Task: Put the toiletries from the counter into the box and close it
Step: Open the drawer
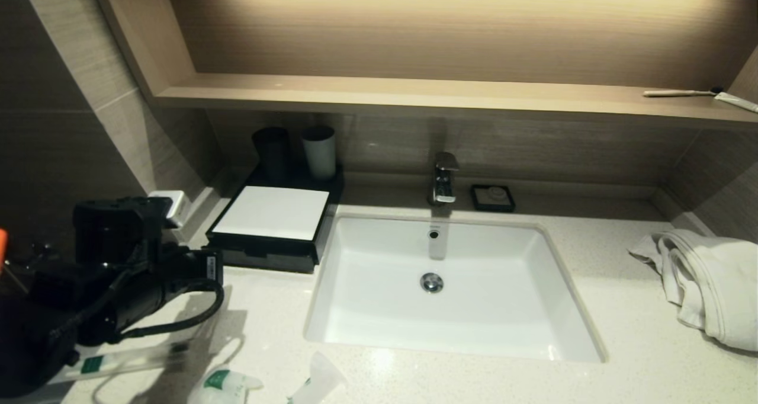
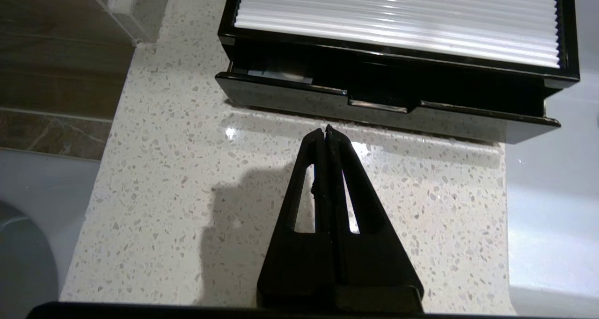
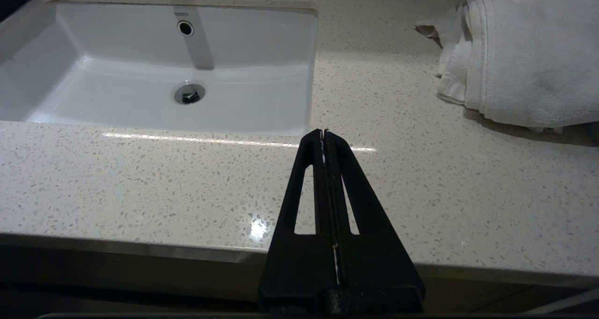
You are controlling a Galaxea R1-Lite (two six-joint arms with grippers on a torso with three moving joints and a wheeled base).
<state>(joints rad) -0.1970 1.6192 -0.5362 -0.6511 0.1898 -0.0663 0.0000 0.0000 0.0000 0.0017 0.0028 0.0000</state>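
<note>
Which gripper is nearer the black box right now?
Left. The left gripper points at the black box front, close by; the right gripper hovers beyond the sink.

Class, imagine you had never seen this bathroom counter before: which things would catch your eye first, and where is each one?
The white sink dominates the middle of the speckled counter, with the chrome faucet behind it. To its left sits the black box with a ribbed white lid, its drawer slightly open, and the shut left hand points at the drawer front. A crumpled white towel lies at the counter's right end.
</note>
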